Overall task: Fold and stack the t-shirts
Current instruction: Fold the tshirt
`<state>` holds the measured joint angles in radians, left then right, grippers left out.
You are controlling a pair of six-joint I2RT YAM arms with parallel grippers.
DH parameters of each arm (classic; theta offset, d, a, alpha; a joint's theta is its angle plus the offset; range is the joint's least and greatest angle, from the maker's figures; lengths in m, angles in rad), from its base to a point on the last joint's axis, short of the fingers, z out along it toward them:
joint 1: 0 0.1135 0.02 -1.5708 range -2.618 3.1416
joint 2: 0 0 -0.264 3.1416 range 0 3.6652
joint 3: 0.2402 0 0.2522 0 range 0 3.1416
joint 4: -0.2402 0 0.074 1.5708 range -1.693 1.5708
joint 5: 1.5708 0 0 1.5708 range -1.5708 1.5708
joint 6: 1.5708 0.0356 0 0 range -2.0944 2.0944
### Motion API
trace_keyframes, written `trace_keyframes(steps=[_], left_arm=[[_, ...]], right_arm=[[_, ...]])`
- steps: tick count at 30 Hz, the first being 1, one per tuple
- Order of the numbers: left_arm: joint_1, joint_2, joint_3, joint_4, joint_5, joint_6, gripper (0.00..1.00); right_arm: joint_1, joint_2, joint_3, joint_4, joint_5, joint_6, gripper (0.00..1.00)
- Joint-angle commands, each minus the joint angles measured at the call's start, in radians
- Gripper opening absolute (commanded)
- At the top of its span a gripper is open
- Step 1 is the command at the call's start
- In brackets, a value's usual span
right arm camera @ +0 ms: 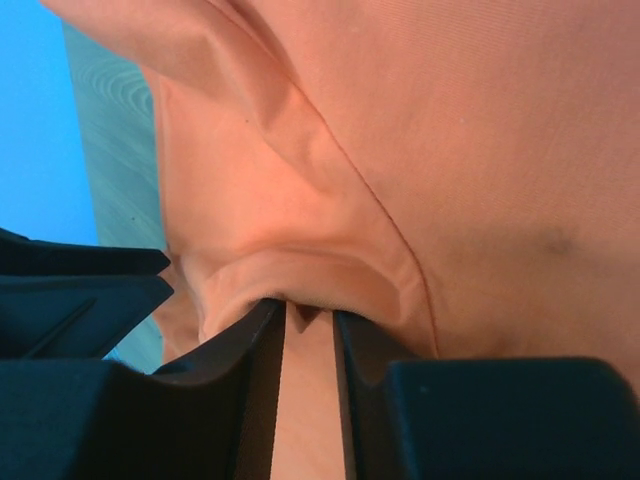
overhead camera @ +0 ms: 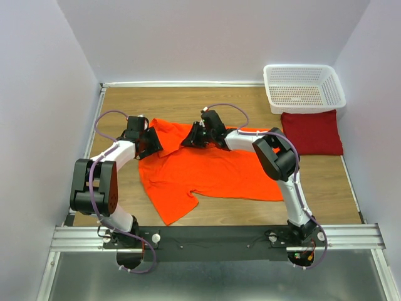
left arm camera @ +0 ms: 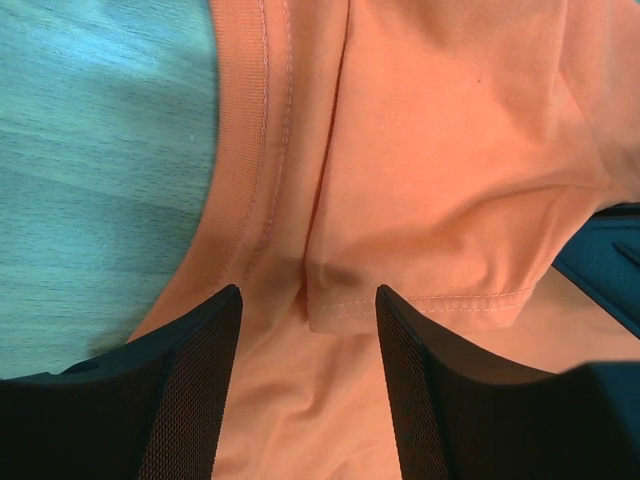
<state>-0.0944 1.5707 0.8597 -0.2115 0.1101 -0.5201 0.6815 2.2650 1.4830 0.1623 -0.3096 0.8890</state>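
The orange t-shirt lies spread and rumpled on the wooden table, one sleeve pointing toward the near edge. My left gripper is at its far left corner. In the left wrist view this gripper is open, with orange cloth and a stitched hem between the fingers. My right gripper is at the shirt's far edge near the middle. In the right wrist view it is closing on a bunched fold of the orange cloth. The maroon t-shirt lies as a folded rectangle at the right.
A white mesh basket stands at the far right corner, just behind the maroon shirt. White walls close in the table on the left, back and right. The metal rail with the arm bases runs along the near edge.
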Motion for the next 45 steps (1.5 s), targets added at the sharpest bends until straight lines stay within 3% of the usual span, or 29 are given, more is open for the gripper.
trace_keyframes(steps=[1, 10, 26, 33, 45], left_arm=[[-0.008, -0.015, -0.008, 0.009, 0.017, 0.012, 0.63], [-0.011, -0.018, -0.013, 0.008, 0.019, 0.003, 0.57], [-0.011, -0.011, -0.022, 0.004, 0.026, 0.006, 0.55], [-0.024, 0.02, -0.016, 0.011, 0.046, 0.009, 0.44], [-0.028, 0.057, -0.022, 0.009, 0.023, -0.004, 0.44]], right_arm=[[0.015, 0.033, 0.022, -0.04, 0.041, 0.004, 0.28], [0.013, -0.021, -0.001, -0.043, 0.061, -0.005, 0.01], [0.013, -0.091, 0.011, -0.132, 0.006, -0.058, 0.01], [0.013, -0.081, 0.017, -0.135, -0.008, -0.056, 0.01], [0.013, -0.078, 0.023, -0.135, -0.014, -0.055, 0.01]])
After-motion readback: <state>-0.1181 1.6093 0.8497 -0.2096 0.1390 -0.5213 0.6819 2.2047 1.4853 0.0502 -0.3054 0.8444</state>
